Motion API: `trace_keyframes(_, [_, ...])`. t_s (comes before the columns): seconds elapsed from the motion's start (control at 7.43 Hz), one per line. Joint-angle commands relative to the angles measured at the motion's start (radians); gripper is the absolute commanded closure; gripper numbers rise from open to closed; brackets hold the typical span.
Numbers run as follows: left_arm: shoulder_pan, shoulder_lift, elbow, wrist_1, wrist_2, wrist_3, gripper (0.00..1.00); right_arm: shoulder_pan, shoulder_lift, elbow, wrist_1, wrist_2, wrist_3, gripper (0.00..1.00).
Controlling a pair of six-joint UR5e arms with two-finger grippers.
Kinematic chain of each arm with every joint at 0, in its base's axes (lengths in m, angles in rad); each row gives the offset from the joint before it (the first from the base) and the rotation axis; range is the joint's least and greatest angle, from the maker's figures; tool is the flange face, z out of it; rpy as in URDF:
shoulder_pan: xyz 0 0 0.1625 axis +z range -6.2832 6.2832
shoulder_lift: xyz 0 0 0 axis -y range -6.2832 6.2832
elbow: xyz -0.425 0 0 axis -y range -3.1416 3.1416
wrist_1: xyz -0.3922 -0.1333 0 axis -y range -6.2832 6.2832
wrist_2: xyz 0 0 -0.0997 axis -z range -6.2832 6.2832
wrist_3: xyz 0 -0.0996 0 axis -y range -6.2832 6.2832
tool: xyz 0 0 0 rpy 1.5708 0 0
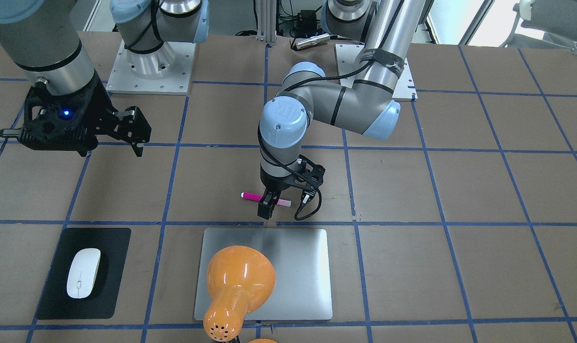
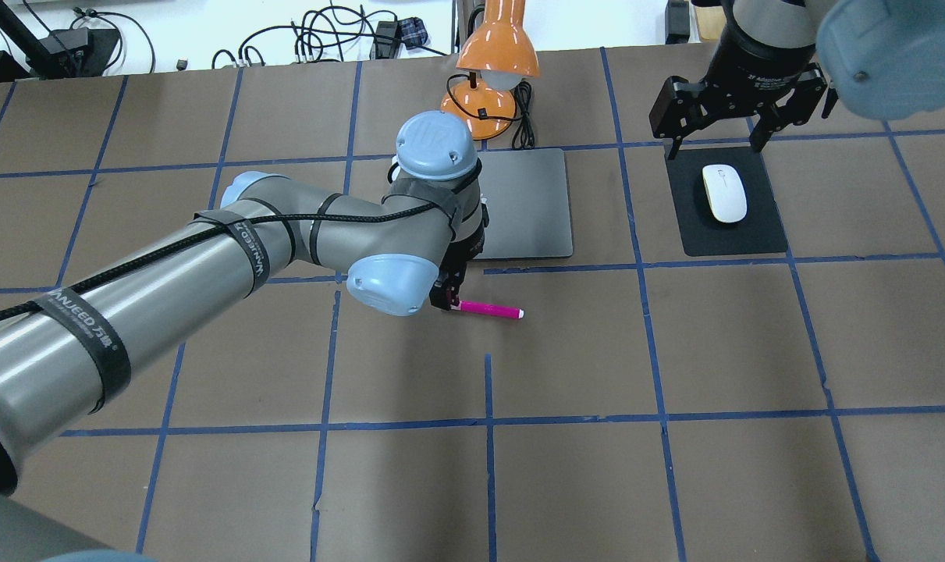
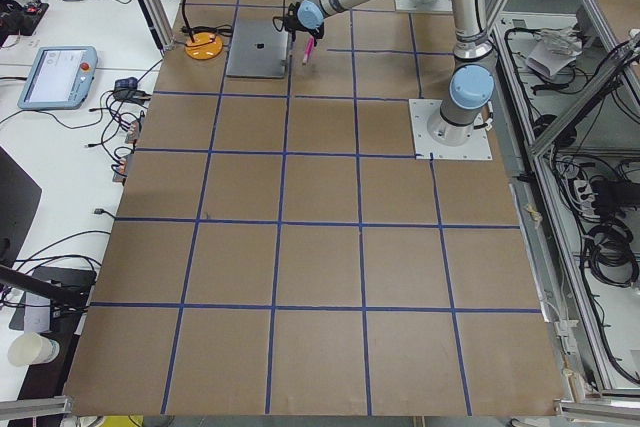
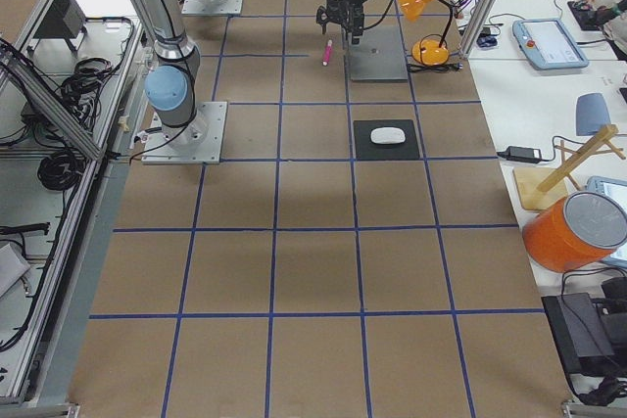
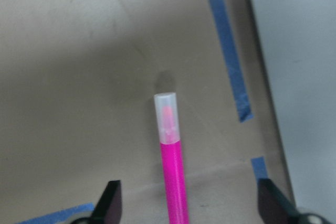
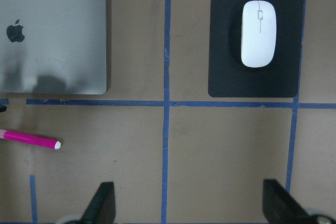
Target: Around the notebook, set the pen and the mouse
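Note:
The pink pen point(image 1: 251, 196) point(image 2: 492, 310) point(image 5: 173, 171) lies flat on the brown table, just on the robot's side of the silver notebook point(image 1: 298, 267) point(image 2: 531, 203) point(image 6: 52, 30). My left gripper point(image 1: 269, 206) point(image 2: 447, 300) point(image 5: 189, 203) is above the pen's capped half, open, with a finger on either side and neither touching it. The white mouse point(image 1: 83, 273) point(image 2: 724, 193) point(image 6: 258, 33) rests on a black mat beside the notebook. High above the table, on the robot's side of the mat, my right gripper point(image 1: 136, 133) point(image 2: 714, 144) point(image 6: 189, 208) hangs open and empty.
The black mat point(image 1: 55, 286) point(image 2: 761, 226) lies apart from the notebook. An orange desk lamp point(image 1: 240, 281) point(image 2: 488, 70) stands at the notebook's far edge, its shade hanging over it. Blue tape lines grid the table.

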Motion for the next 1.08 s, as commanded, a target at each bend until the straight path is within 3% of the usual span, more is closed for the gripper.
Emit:
trace_keyframes(0.0, [0.085,0.054,0.042,-0.020,0.025,0.328,0.00,0.000,-0.001,0.000,0.000,0.000,-0.001,0.00])
trace_keyframes(0.27, [0.151,0.107,0.059,-0.025,0.005,0.697,0.00,0.000,-0.001,0.000,0.000,0.002,-0.001,0.00])
trace_keyframes(0.94, [0.303,0.293,0.081,-0.334,-0.021,1.100,0.00,0.000,-0.003,0.001,0.000,0.003,0.003,0.00])
